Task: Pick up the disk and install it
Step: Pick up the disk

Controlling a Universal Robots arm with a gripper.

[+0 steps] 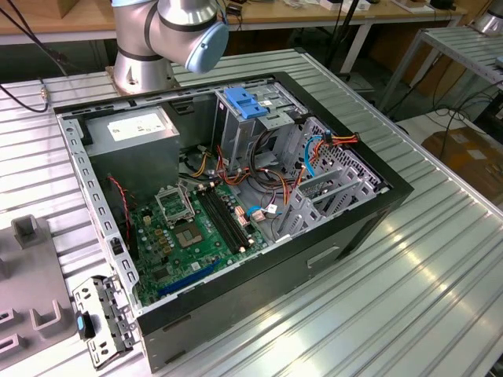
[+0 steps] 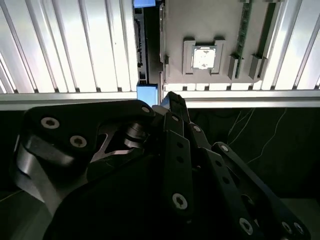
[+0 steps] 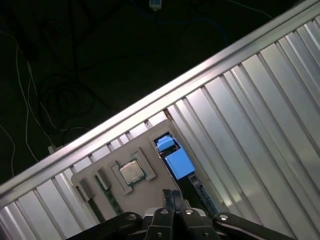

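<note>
The disk [image 1: 100,323] is a flat silver-metal piece with blue plastic at its sides. It rests on the ribbed table beside a grey fixture plate [image 1: 31,275], outside the exterior view. Both wrist views look down on it edge-on, so it appears as a narrow strip with blue ends [image 3: 176,159] [image 2: 142,47], and its label is hidden. My gripper [image 3: 171,193] [image 2: 170,98] hangs well above the table's edge near the disk, not touching it. The black fingers [image 3: 166,199] are pressed together with nothing between them.
An open computer case [image 1: 259,283] lies on the table with its motherboard [image 1: 192,232] exposed. A bare blue bracket [image 1: 244,103] sits atop its metal drive cage, and a grey box with a white sticker [image 1: 135,126] sits inside. The fixture plate [image 3: 100,187] holds a processor chip [image 3: 131,171]. The arm's base [image 1: 141,67] stands behind the case.
</note>
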